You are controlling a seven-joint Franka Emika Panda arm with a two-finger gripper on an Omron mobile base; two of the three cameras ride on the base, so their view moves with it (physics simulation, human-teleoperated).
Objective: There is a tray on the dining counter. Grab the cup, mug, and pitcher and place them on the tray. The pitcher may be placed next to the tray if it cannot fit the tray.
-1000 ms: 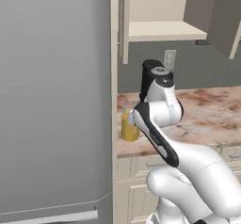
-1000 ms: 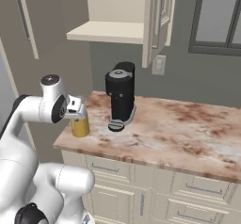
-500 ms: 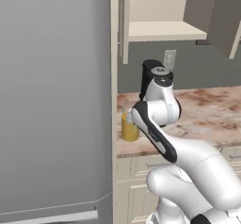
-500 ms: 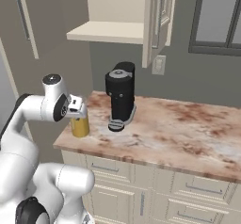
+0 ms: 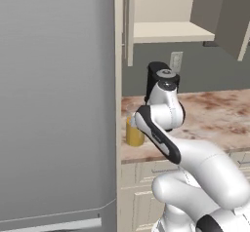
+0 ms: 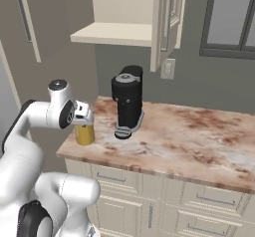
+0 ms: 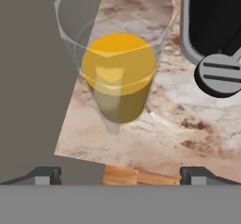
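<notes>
You've got the gripper [image 7: 120,173] just in front of the pitcher [image 7: 117,72], fingers spread wide, gripping nothing. The pitcher stands upright at the counter's [image 6: 199,141] corner, just beside the coffee machine [image 6: 127,101], with the grey fridge [image 5: 53,99] at its far side. Your arm [image 5: 161,128] covers part of the pitcher in the left view.

The pitcher [image 6: 84,134] stands on the counter [image 6: 199,146], left of the coffee machine [image 6: 127,101].
</notes>
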